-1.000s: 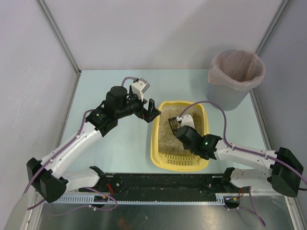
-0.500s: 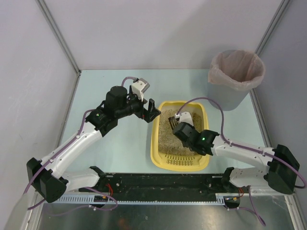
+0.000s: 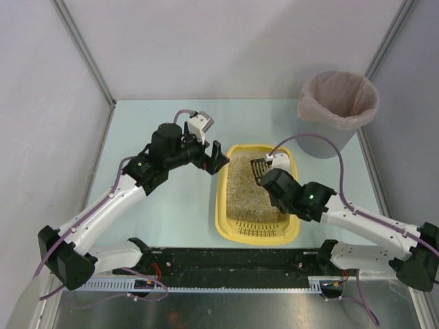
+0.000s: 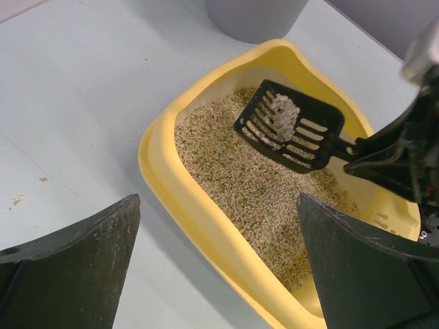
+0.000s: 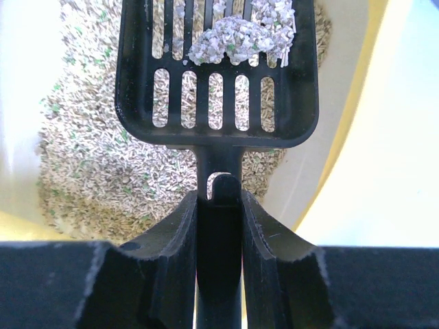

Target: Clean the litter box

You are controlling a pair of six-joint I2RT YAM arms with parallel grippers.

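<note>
The yellow litter box (image 3: 223, 199) with beige litter sits in the middle of the table; it also shows in the left wrist view (image 4: 164, 171) and the right wrist view (image 5: 350, 130). My right gripper (image 3: 269, 174) is shut on the handle of the black slotted scoop (image 5: 218, 82), also seen from above (image 3: 260, 165) and in the left wrist view (image 4: 291, 130). The scoop is lifted above the litter at the box's far right and carries a grey clump (image 5: 236, 34). My left gripper (image 3: 218, 159) is open and empty, just beside the box's far left rim.
A grey round bin (image 3: 336, 113) with a pinkish bag liner stands at the back right; its base shows in the left wrist view (image 4: 257, 17). Grey walls close the table at the back and sides.
My right gripper has raised the scoop out of the litter and moved it toward the far right of the box, with a clump on it. The left arm has not moved.
</note>
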